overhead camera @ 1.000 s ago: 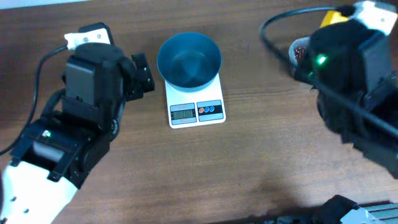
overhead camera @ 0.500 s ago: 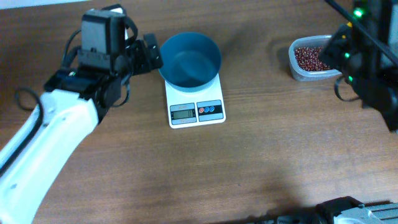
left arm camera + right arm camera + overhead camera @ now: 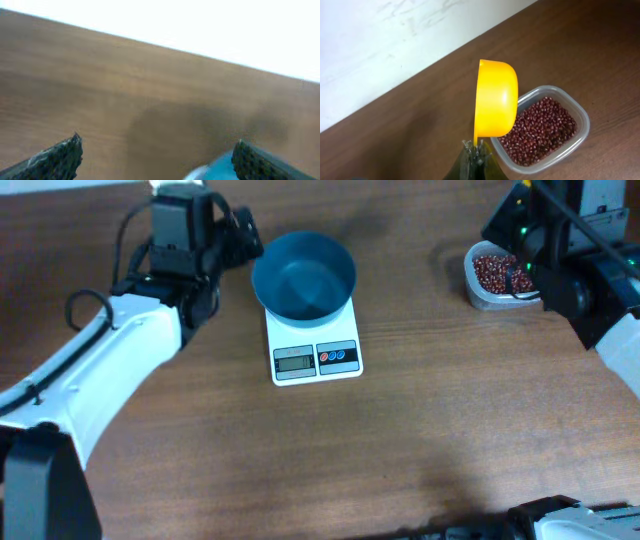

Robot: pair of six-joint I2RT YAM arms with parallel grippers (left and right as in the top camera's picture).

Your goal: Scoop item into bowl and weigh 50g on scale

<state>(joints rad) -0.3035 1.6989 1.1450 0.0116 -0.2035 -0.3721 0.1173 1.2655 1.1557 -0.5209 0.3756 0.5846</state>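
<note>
Small glossy dark red-brown beans [image 3: 540, 131] lie in the clear rounded-rectangle plastic tub [image 3: 583, 131] beside the small yellow plastic scoop [image 3: 496, 100] clamped in the right tool [image 3: 476, 149], well right of the flat white rectangular scale [image 3: 315, 360] bearing the round teal-blue plastic bowl [image 3: 303, 275], with the left tool [image 3: 157, 152] gaping just left of it.

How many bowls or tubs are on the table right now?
2. The teal bowl sits on the scale mid-table; the clear tub of beans is far right, partly behind the right arm. Others could hide under the arms.
</note>
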